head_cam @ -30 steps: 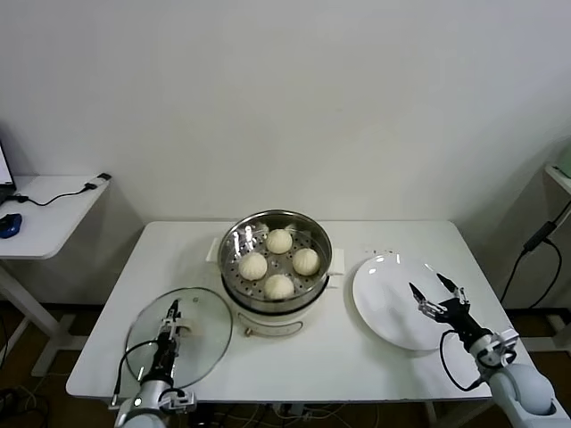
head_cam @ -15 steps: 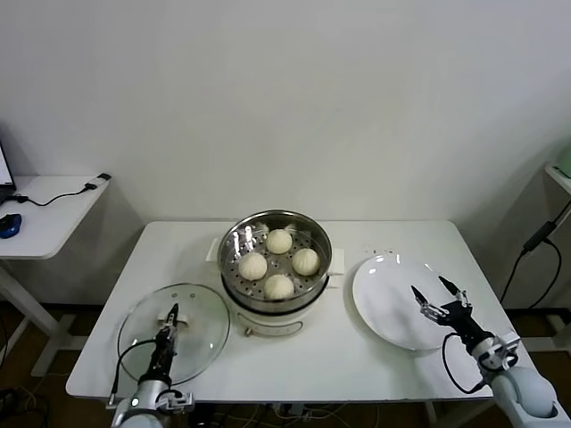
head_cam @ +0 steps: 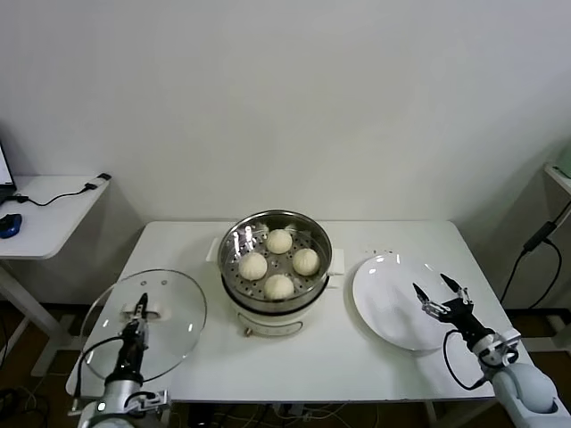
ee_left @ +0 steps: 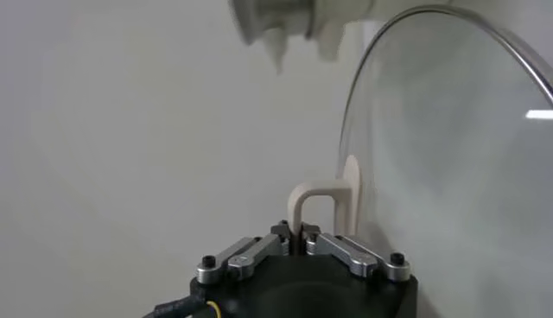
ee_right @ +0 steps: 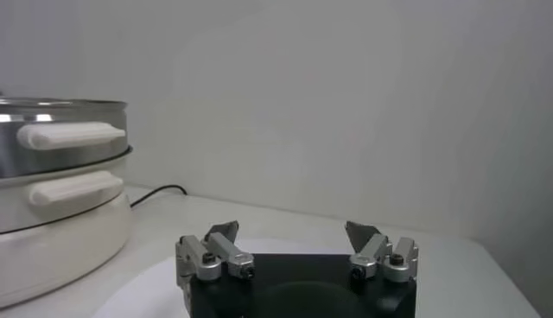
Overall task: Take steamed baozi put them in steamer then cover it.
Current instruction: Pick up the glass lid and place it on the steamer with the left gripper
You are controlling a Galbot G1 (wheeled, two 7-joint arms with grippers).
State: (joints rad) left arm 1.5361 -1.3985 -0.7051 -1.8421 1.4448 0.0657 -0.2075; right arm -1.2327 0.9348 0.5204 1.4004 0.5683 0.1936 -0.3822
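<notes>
Already 4 steamed baozi [head_cam: 279,261] sit inside the steamer [head_cam: 276,267], spread over its perforated tray, none stacked on another. That steamer stands uncovered at the middle of the white table [head_cam: 303,357], toward its back edge, on a white base with side handles [ee_right: 71,135].

To its left, near the table's front left corner, the left gripper [head_cam: 141,308] has its fingers [ee_left: 339,248] pinched together on the white handle [ee_left: 313,206] of the glass lid [head_cam: 145,325]. The lid is tilted, its left rim reaching past the table's edge, and it stands apart from the steamer.

On the other side, a flat white plate [head_cam: 393,303] lies to the right of the steamer. The right gripper [head_cam: 441,298] hangs over the plate's right rim with its fingers spread wide, holding nothing.
</notes>
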